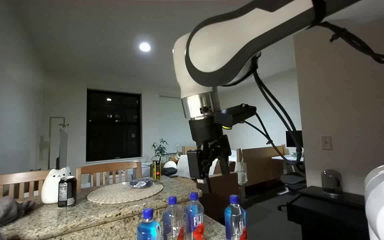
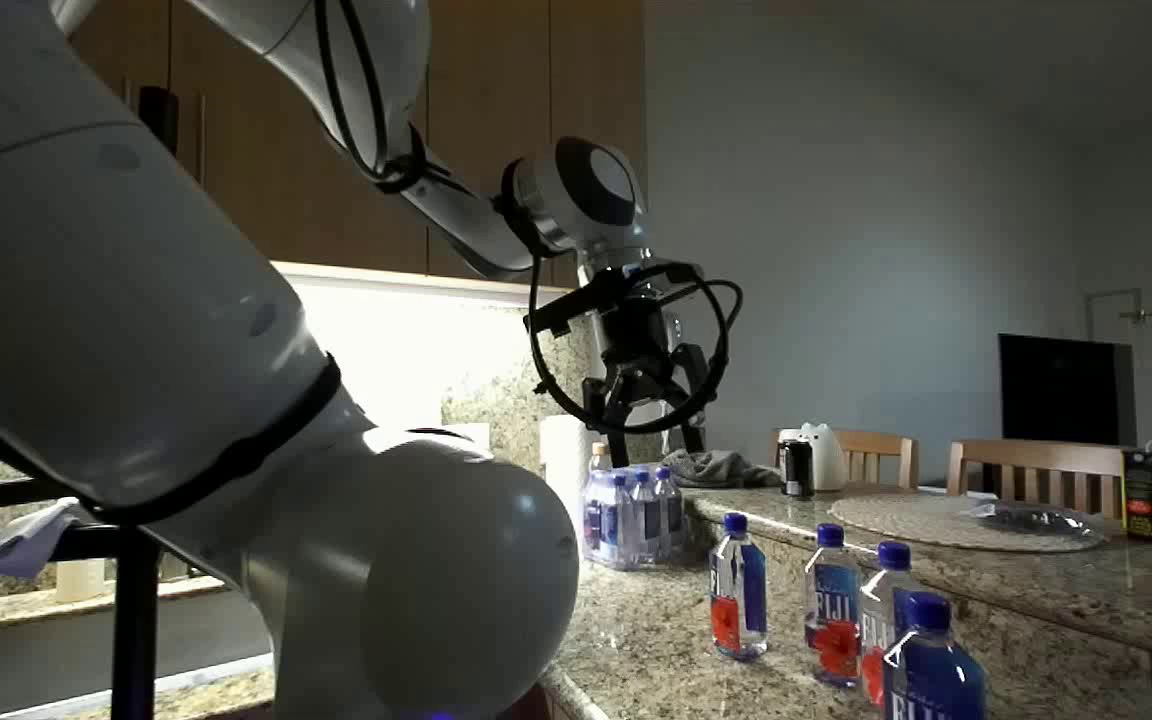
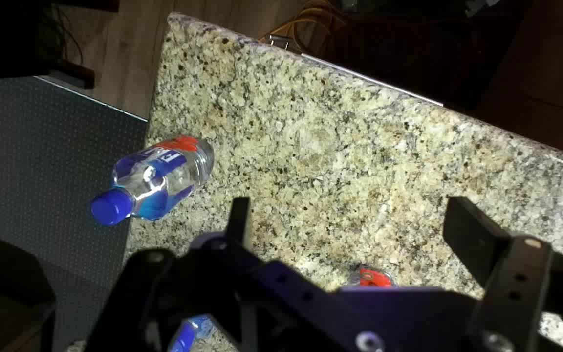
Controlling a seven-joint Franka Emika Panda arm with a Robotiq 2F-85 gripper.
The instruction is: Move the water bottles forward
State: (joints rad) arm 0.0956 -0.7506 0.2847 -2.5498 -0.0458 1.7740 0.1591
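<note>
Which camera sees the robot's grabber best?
The wrist view. There the gripper looks biggest, its two fingers spread apart with speckled counter showing between them. Both exterior views show it smaller, pointing down, and in an exterior view a looped black cable crosses it.

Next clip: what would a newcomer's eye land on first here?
Likely the robot arm, looming in the upper right of an exterior view, its open gripper pointing down. Then the four loose water bottles, blue-capped, upright on the lower granite counter. After those, a white cat-faced figure beside a black can on the raised counter.
</note>
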